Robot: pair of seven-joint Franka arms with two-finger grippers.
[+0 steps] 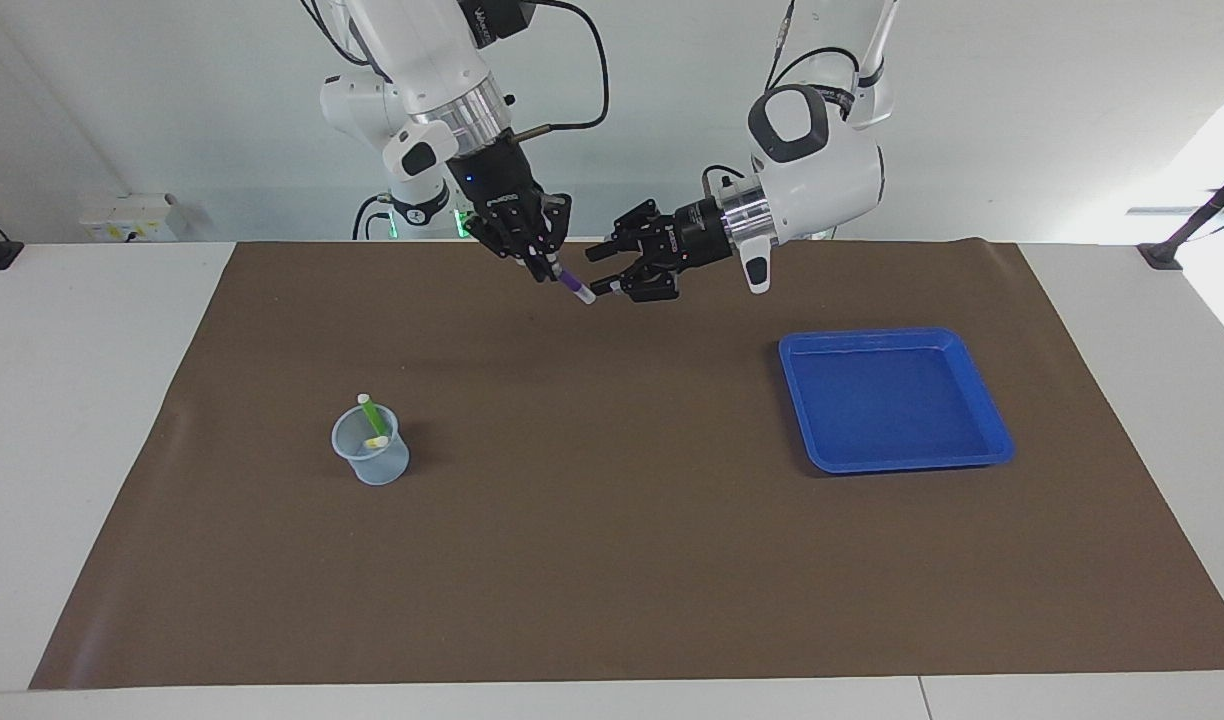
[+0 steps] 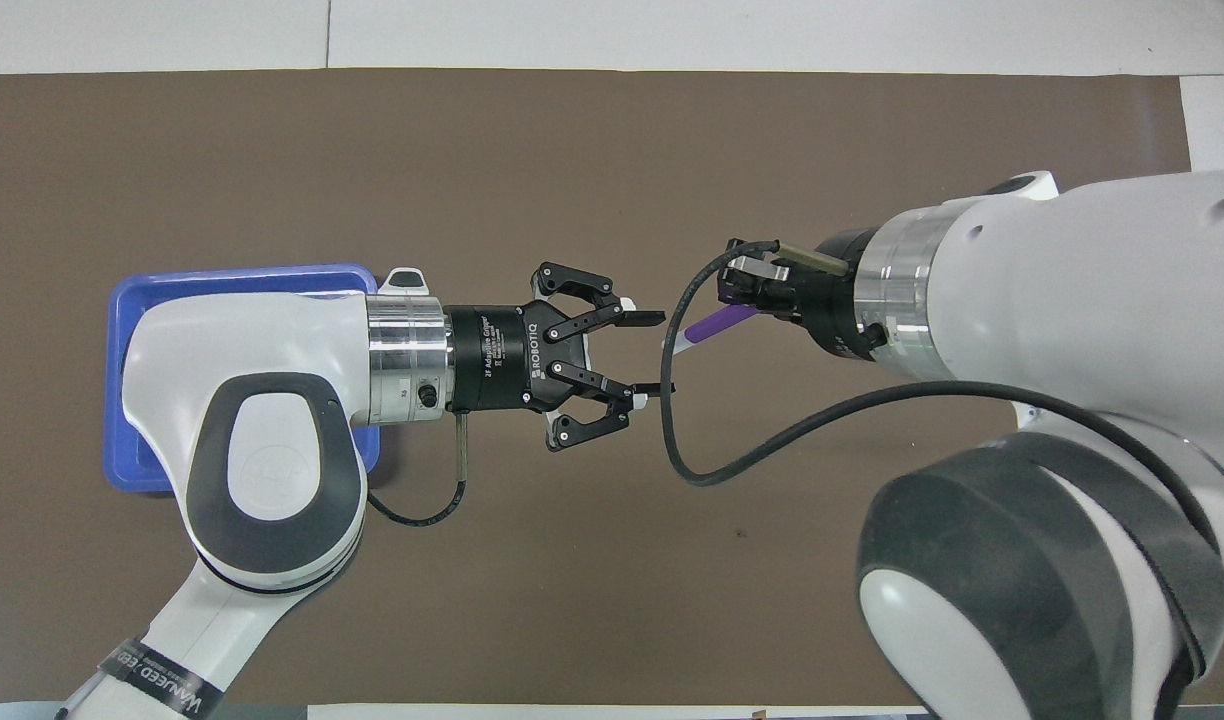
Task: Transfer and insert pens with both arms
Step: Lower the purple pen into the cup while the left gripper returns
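Purple pen (image 1: 570,284) in your right pincer (image 1: 544,268), upper middle of the frame, over the brown mat (image 1: 612,560).

Your right pincer is clamped on the purple barrel, whitish cap end pointing down toward your left pincer (image 1: 604,268), whose fingers stand apart, clear of the pen. You can expect it to be light, stiff and slick, so grip mid-barrel, not the cap. The green pen (image 1: 371,412) and yellow pen (image 1: 376,441) already sit in the clear cup (image 1: 370,460), lower left; the blue tray (image 1: 984,400) is at right.
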